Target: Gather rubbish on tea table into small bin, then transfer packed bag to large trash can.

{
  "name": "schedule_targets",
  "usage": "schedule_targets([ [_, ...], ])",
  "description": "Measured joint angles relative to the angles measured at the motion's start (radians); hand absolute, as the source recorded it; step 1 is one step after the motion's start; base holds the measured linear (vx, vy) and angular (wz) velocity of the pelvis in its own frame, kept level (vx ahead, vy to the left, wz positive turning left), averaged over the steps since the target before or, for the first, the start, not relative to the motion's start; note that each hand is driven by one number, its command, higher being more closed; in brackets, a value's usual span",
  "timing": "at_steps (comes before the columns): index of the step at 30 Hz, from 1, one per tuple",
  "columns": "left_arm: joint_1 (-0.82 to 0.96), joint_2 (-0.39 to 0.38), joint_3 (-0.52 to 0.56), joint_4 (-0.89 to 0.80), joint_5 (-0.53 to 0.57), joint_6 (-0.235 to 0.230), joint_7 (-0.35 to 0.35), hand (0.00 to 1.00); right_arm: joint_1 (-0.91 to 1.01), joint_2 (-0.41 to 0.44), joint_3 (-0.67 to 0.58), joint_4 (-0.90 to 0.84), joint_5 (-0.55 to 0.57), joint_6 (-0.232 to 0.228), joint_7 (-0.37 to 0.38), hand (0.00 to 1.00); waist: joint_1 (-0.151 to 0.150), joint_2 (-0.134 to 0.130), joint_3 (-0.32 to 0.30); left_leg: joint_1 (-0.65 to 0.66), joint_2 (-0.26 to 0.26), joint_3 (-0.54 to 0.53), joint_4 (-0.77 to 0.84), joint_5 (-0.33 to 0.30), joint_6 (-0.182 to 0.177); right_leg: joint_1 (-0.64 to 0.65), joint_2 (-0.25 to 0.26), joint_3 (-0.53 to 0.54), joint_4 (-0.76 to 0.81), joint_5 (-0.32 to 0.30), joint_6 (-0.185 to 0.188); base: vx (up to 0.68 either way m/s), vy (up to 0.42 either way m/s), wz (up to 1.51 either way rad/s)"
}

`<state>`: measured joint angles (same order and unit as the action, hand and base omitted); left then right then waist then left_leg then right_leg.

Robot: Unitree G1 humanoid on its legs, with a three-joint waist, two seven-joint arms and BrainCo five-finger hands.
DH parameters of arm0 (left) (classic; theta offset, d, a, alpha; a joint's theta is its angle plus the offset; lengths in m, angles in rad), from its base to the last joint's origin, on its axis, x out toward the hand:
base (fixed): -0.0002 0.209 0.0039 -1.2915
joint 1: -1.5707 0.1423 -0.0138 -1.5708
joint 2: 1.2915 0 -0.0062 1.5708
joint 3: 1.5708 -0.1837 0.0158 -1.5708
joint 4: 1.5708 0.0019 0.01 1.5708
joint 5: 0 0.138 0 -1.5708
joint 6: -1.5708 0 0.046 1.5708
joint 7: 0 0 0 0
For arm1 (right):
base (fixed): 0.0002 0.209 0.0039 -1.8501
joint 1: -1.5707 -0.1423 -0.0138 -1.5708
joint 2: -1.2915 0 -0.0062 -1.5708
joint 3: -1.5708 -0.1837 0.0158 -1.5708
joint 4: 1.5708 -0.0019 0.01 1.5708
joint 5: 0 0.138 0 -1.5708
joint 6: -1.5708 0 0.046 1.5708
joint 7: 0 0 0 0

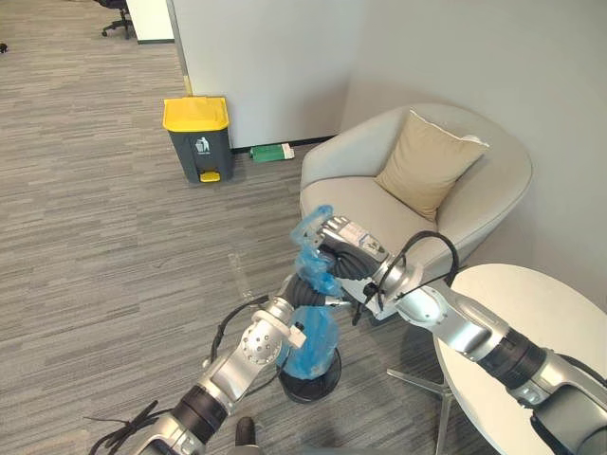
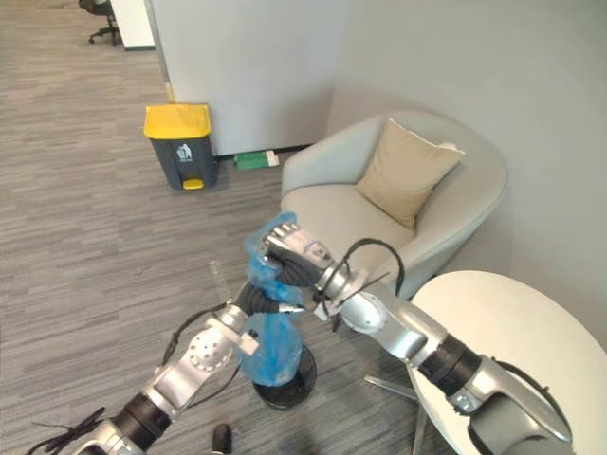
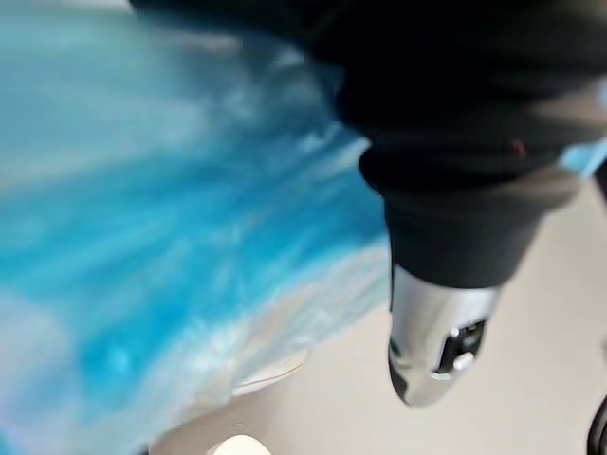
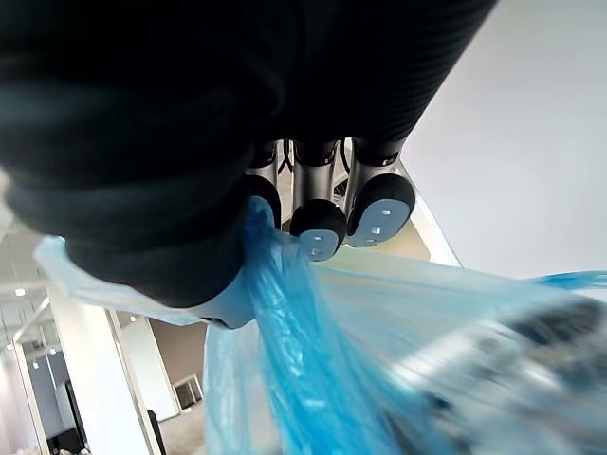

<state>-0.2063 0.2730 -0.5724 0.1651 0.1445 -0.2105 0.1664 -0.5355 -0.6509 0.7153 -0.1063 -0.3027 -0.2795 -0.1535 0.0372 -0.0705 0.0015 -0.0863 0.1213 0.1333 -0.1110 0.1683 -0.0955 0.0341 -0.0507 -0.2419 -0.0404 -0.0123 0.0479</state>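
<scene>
Looking down on a grey striped carpet [image 1: 95,237], we see a white wall [image 1: 266,66] behind, a grey bin with a yellow lid [image 1: 199,137] standing against it, and a beige armchair [image 1: 474,180] with a tan cushion [image 1: 427,161] just to its right. A round white table [image 1: 531,322] fills the near right corner.

In front of the chair, left of the table, both arms meet at a blue bag [image 1: 313,346]. The bag hangs upright, long axis vertical, its gathered neck pointing up and its full end down at the mouth of a small black bin [image 1: 308,384] on the carpet; we cannot tell whether it is clear of that bin.

The right hand [image 1: 334,248] has the neck, its fingers [image 4: 318,227] curled tight and pinching the bunched plastic. The left hand [image 1: 305,290] lies against the bag's middle, just below the right; we cannot tell how its fingers are set.
</scene>
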Motion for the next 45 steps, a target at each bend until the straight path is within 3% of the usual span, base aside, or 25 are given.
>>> schedule_targets([
  [19, 0.037, -0.094, 0.096, 0.053, 0.132, 0.050, 0.119, 0.00, -0.003, 0.180, -0.007, -0.002, 0.129, 0.025, 0.057, 1.00, 0.009, -0.007, -0.004, 0.018, 0.003, 0.000, -0.001, 0.003, -0.004, -0.005, 0.000, 0.005, 0.030, -0.014, 0.011, 0.00, 0.001, 0.00],
  [20, 0.049, -0.095, 0.101, 0.054, 0.135, 0.050, 0.120, 1.00, -0.003, 0.183, -0.007, -0.011, 0.149, 0.025, 0.060, 1.00, 0.011, -0.007, -0.003, 0.017, 0.003, 0.000, -0.001, 0.003, -0.004, -0.007, 0.000, 0.006, 0.033, -0.014, 0.011, 0.00, 0.000, 0.00],
  [34, 0.083, -0.111, 0.098, 0.171, 0.140, 0.050, 0.105, 1.00, 0.053, 0.219, -0.038, -0.055, 0.227, 0.025, 0.097, 1.00, 0.011, -0.015, 0.002, 0.015, 0.010, 0.010, 0.000, -0.006, -0.014, -0.016, -0.001, 0.021, 0.031, -0.015, 0.012, 0.00, -0.002, -0.02],
  [44, 0.085, -0.119, 0.104, 0.132, 0.087, 0.057, 0.104, 1.00, 0.118, 0.265, -0.111, -0.077, 0.234, 0.023, 0.104, 1.00, 0.001, -0.013, 0.004, 0.019, 0.003, 0.017, 0.000, -0.002, -0.009, -0.020, -0.002, 0.027, 0.039, -0.011, 0.006, 0.02, -0.005, -0.02],
  [45, 0.089, -0.122, 0.107, 0.125, 0.086, 0.061, 0.104, 1.00, 0.123, 0.265, -0.114, -0.077, 0.233, 0.022, 0.104, 0.00, 0.001, -0.013, 0.005, 0.019, 0.003, 0.017, 0.000, -0.002, -0.009, -0.020, -0.003, 0.027, 0.040, -0.011, 0.006, 0.00, 0.000, 0.00],
])
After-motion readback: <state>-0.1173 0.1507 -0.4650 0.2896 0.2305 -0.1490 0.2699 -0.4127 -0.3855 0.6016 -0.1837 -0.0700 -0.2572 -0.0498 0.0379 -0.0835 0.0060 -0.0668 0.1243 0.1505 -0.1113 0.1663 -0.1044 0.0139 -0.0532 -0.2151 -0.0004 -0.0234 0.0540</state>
